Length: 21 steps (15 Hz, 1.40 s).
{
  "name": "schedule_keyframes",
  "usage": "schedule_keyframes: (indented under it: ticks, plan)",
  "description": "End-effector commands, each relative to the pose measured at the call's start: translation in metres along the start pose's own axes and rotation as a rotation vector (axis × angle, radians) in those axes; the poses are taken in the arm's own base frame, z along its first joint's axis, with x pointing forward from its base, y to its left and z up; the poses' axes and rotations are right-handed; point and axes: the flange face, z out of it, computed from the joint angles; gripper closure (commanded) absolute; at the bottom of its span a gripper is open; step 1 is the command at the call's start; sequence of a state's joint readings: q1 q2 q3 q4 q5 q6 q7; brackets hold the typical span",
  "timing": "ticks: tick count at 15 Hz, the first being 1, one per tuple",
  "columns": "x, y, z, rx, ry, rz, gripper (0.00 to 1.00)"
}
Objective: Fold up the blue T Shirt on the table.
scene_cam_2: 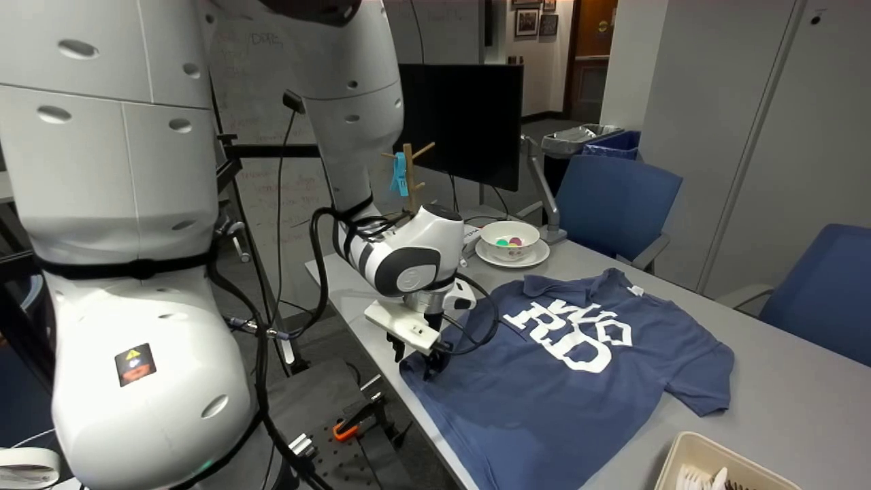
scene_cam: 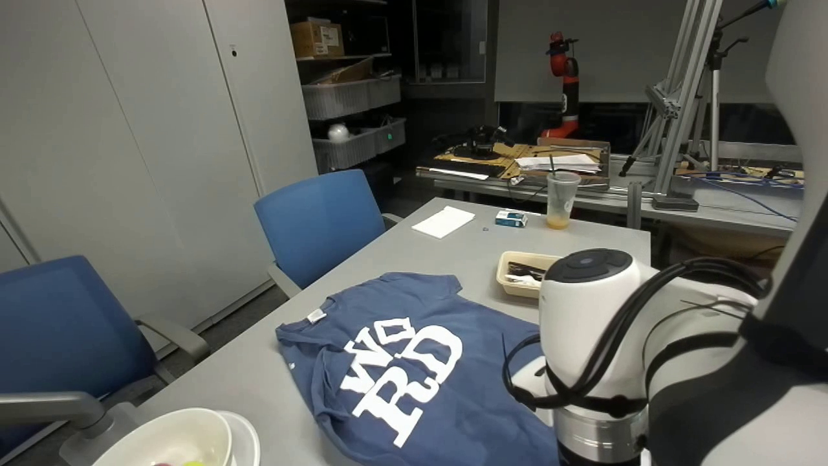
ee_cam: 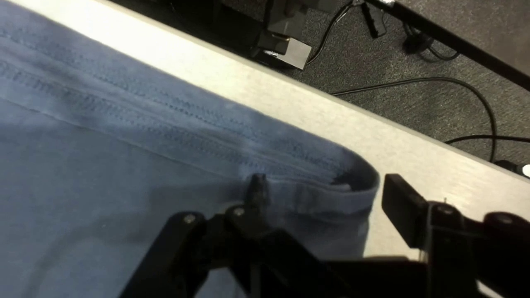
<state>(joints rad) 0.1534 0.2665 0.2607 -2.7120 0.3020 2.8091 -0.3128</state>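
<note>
One bowl (scene_cam_2: 509, 254) holds coloured bits (scene_cam_2: 515, 241), one tray (scene_cam: 519, 290) cutlery (scene_cam_2: 692, 480), one cup (scene_cam: 563, 194) liquid (scene_cam: 557, 222); the gripper (ee_cam: 325, 183) gapes around one corner of the shirt (scene_cam_2: 565, 388).

In the wrist view, the worktop (ee_cam: 232, 76) is glaring nearly white at upper left, the pincer (ee_cam: 324, 182) is showing dark and blurred along the bottom, and soft shadows are falling across the blue T-shirt (ee_cam: 87, 169). In an exterior view, shelves (scene_cam: 343, 58) at upper centre are sitting in gloom.
</note>
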Motion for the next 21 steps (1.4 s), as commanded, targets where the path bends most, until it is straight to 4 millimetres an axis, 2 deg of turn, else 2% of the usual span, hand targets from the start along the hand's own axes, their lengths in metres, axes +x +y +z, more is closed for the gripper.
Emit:
schedule_keyframes:
  ticks: [1, 6, 7, 11, 15, 18, 21]
  plan:
    - [0.006, 0.002, 0.005, 0.003, 0.015, -0.017, 0.57]
    - [0.006, 0.000, -0.004, -0.015, 0.009, -0.037, 0.96]
    - [0.005, -0.001, -0.005, -0.022, 0.002, -0.044, 0.99]
    - [-0.004, -0.003, -0.007, -0.053, -0.048, -0.059, 0.97]
    - [-0.023, 0.001, -0.012, -0.091, -0.181, -0.011, 0.97]
    - [-0.027, -0.002, -0.029, -0.138, -0.269, 0.008, 0.97]
    - [-0.018, -0.016, -0.055, -0.205, -0.312, -0.029, 0.97]
